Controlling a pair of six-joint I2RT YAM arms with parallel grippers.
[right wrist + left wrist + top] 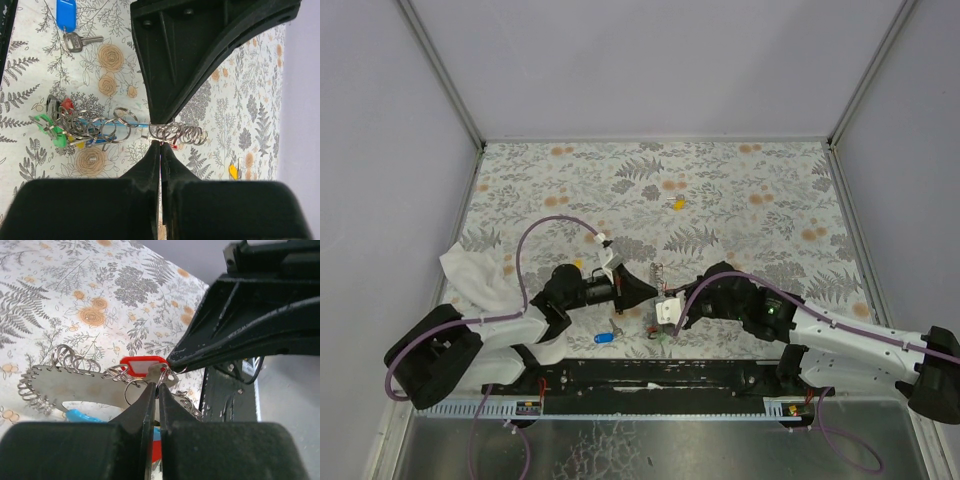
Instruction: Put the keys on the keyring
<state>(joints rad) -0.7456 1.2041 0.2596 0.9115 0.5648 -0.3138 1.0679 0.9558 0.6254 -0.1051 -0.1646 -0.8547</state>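
Note:
My two grippers meet tip to tip above the table's near middle. The left gripper [158, 385] [642, 290] is shut on a thin wire loop of the keyring [75, 363], a flat metal plate with many small rings along its edge. Pressed against that plate is a red key [142, 365], and the right gripper [161, 145] [660, 297] is shut at its end. A cluster of coloured keys [62, 127] hangs from the rings. One blue key [603, 337] [66, 13] and two yellow keys [678, 203] [233, 171] lie loose on the table.
A crumpled white cloth [470, 272] lies at the left edge by the left arm. The floral tablecloth [740, 200] covers the table. Grey walls close in the back and both sides.

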